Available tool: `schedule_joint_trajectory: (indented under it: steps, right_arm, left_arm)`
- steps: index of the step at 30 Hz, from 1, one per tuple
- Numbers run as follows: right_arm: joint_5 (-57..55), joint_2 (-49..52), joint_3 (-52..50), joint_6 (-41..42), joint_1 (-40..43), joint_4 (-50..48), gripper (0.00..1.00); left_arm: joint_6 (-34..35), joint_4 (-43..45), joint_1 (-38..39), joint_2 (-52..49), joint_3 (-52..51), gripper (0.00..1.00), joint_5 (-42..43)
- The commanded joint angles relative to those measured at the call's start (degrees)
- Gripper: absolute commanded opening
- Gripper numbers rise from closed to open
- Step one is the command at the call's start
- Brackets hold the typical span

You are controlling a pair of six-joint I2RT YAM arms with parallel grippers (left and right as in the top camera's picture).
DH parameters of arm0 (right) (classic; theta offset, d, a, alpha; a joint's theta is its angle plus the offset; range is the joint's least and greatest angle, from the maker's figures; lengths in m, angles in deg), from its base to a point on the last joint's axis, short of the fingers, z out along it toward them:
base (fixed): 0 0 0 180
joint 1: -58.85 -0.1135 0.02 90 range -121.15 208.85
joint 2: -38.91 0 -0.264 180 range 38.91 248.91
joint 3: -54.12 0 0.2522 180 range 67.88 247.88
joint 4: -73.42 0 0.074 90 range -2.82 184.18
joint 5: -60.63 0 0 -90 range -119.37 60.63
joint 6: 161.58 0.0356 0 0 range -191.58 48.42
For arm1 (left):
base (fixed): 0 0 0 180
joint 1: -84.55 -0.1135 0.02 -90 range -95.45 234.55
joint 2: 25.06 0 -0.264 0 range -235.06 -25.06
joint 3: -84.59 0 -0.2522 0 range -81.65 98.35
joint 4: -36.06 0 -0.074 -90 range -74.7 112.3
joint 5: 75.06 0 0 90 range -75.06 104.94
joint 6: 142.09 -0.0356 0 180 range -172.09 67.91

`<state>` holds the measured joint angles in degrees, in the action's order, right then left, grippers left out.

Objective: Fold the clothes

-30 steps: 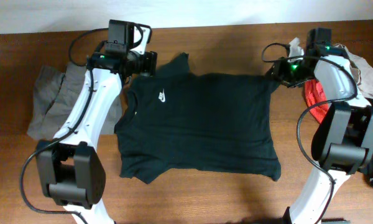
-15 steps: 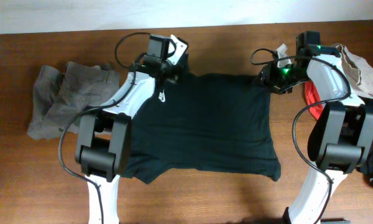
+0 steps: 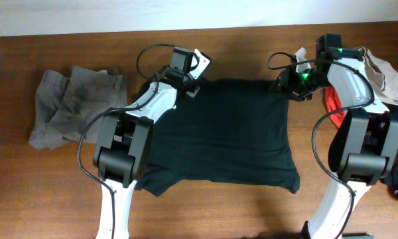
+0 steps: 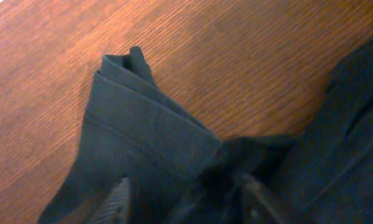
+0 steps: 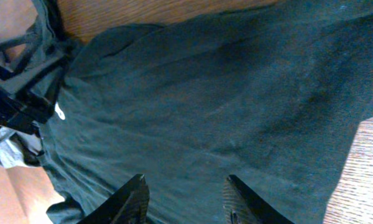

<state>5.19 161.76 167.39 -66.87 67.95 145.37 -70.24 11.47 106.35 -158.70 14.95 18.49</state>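
Our left gripper [image 4: 186,194] has swung onto the black T-shirt [image 3: 232,133] sleeve [image 4: 137,130]: folding seems underway. We cannot tell whether it or the right gripper [image 5: 185,198] clasps cloth.

No words, numbers or signs can be read anywhere. The black short-sleeved fabric T-shirt [image 5: 236,93] carries a small white mark [image 5: 59,112] on its chest, partly hidden and too small to make out as a brand.

The left arm [image 3: 157,105] and right arm [image 3: 353,83] are white with black joints and cables (green light [image 3: 305,75] on the right).
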Motion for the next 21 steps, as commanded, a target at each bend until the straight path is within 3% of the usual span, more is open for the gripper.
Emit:
schedule_joint_trajectory:
  steps: [1,5,12,21]
  right_arm:
    - [-0.7,0.0,1.0,0.0,0.0,0.1,0.44]
    - [-0.7,0.0,1.0,0.0,0.0,0.2,0.44]
    - [-0.7,0.0,1.0,0.0,0.0,0.7,0.43]
    - [-0.7,0.0,1.0,0.0,0.0,1.4,0.43]
  left_arm:
    - [-0.9,1.0,0.0,-0.3,0.3,0.48,-1.5]
    - [-0.9,2.1,0.0,-0.3,0.3,0.36,-1.5]
    - [-0.8,2.4,-0.2,-0.4,0.4,0.02,-3.9]
    - [-0.9,-4.5,-0.3,-0.4,7.3,0.0,-6.4]
